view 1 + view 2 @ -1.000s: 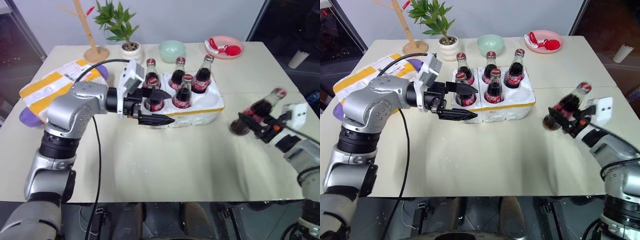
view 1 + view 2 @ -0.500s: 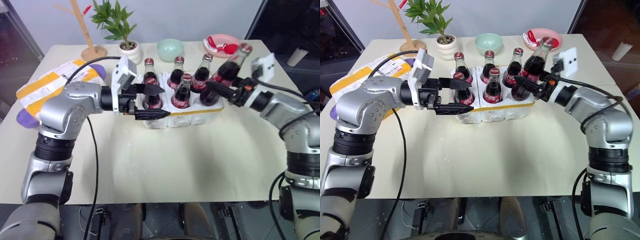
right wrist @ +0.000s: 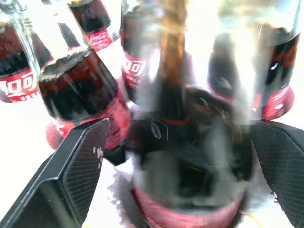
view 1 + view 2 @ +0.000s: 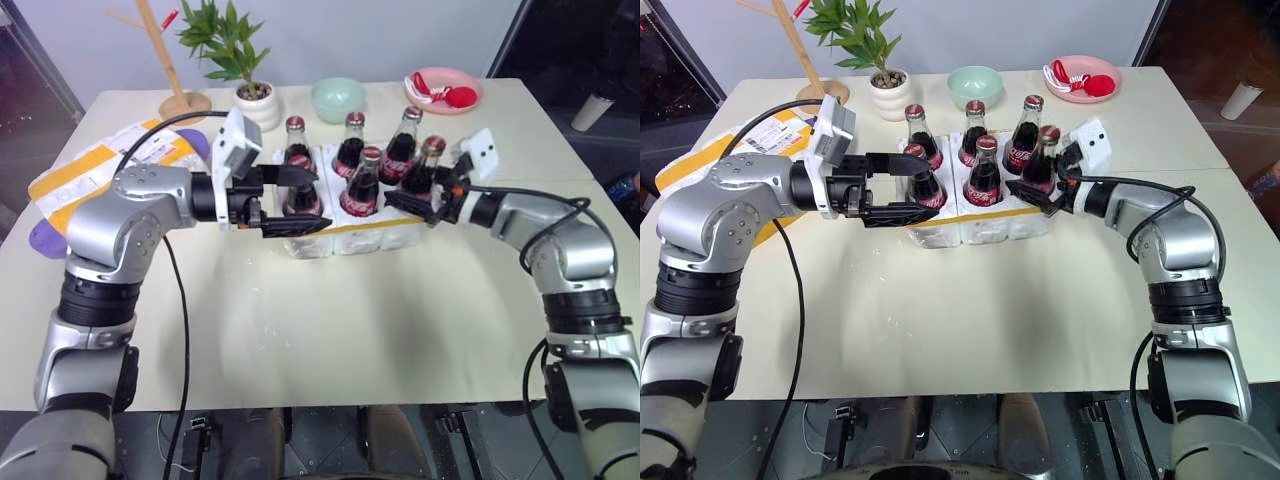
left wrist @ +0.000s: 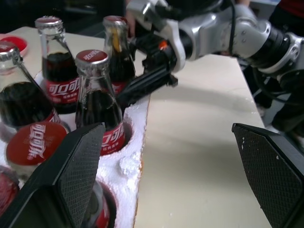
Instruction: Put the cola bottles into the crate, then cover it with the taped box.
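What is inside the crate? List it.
The crate holds six cola bottles, upright in two rows; the sixth stands in the front corner between the right gripper fingers. The bottles' lower ends sit hidden inside the foam holes.

Both arms reach inward from either side at about the same height. The left gripper (image 4: 300,199) points across to the right, its two black fingers spread wide. The right gripper (image 4: 420,196) points to the left, its fingers parted too.
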Robot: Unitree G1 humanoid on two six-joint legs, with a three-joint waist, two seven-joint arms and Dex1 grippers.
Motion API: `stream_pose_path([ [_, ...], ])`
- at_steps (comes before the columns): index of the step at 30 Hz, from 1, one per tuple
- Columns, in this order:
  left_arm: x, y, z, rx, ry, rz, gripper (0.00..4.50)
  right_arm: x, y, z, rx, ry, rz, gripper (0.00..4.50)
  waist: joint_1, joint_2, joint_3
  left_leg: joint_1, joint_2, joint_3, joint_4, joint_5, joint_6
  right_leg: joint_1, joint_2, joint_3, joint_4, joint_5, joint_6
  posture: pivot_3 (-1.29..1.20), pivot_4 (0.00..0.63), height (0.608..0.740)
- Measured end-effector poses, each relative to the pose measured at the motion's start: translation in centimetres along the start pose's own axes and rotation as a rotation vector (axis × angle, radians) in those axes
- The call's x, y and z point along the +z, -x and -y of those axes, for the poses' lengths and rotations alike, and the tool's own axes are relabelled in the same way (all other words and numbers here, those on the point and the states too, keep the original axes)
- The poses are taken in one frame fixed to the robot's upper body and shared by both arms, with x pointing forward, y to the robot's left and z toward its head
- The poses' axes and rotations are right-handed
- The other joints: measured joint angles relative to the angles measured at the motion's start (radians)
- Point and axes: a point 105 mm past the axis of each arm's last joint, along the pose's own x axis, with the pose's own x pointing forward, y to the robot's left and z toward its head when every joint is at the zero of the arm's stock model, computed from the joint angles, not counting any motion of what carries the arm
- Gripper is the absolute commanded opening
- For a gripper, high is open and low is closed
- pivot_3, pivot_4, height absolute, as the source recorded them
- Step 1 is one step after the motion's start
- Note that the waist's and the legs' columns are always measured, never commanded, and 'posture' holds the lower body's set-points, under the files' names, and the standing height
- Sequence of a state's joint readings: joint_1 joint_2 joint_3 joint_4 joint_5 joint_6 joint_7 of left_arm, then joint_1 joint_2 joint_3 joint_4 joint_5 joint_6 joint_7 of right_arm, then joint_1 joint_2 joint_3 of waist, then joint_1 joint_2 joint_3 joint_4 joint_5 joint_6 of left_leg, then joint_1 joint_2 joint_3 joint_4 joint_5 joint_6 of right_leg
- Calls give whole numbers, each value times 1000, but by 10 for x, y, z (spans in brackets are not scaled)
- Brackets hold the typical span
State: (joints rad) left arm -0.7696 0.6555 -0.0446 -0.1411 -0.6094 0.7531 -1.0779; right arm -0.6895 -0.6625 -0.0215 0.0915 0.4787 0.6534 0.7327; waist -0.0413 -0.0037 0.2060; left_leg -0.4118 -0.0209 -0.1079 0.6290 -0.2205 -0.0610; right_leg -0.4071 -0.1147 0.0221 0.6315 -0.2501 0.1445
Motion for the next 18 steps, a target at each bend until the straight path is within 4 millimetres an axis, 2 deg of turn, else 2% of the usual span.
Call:
stream_pose_path([
  [3,-9,15,-4,97,-30,-41,4500,17,23,-2,22,34,16,4471,1,0,0,0,0,0,-1,0,0,-1,0,0,0,0,0,0,150,739],
  [6,-9,39,-7,219,-68,-60,4500,48,57,-5,35,95,73,4471,3,0,0,0,0,0,-1,0,0,0,0,0,-1,0,0,0,150,739],
  [7,-7,52,-7,282,-97,-70,4500,60,71,-8,55,106,97,4471,2,0,0,0,0,0,-1,0,0,0,0,0,-1,0,0,0,150,739],
  [10,-15,115,-8,548,-173,-227,4500,85,120,-5,43,142,123,4471,-4,0,0,2,1,1,-3,-1,1,0,0,0,-1,-1,-1,0,150,739],
  [12,-33,157,0,693,-176,-380,4500,85,139,0,27,146,100,4471,-5,-1,0,5,2,4,-4,-1,1,2,0,1,-1,-2,-3,0,150,739],
  [14,-51,184,8,780,-185,-511,4500,78,143,2,42,120,80,4471,-2,-1,0,4,2,4,-3,-1,1,2,0,1,-2,-4,-6,0,150,739],
  [15,-67,201,14,831,-176,-613,4500,74,144,1,65,108,63,4471,-2,0,-1,4,2,5,-2,-1,1,3,-1,2,-2,-4,-7,0,150,739],
  [18,-99,244,16,967,-220,-847,4500,75,147,-4,124,102,52,4471,5,0,-1,4,2,6,0,-1,1,2,-2,2,-2,-4,-8,0,150,739],
])
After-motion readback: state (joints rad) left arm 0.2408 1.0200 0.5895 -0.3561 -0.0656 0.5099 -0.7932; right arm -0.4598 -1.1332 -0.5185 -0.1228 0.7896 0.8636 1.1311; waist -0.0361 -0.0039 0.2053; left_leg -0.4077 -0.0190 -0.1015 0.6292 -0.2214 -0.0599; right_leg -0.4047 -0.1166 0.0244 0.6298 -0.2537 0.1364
